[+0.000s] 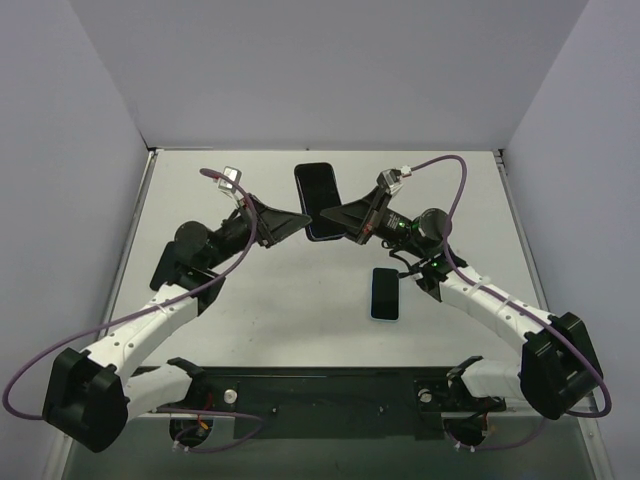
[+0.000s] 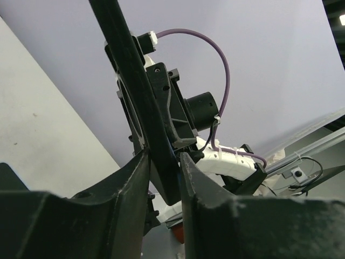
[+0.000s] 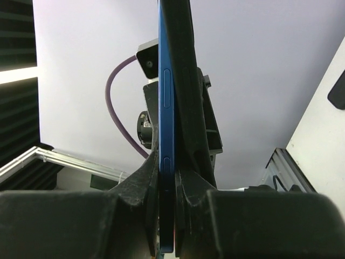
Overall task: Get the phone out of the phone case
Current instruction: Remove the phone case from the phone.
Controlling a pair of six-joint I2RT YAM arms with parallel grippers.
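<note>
Now: right fingers (image 3: 141, 186) clenched on cased phone (image 3: 168, 108), lifted mid-air above table (image 1: 285, 315). Left fingers (image 2: 135, 183) straddle its black edge (whether gripping, cannot tell). Best: right clamp firm, left peels one corner first, slowly, no twisting.

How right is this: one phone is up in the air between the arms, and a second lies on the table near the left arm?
One thing is wrong: the second phone lies near the right arm, not the left, as the top view shows. The rest holds.
</note>
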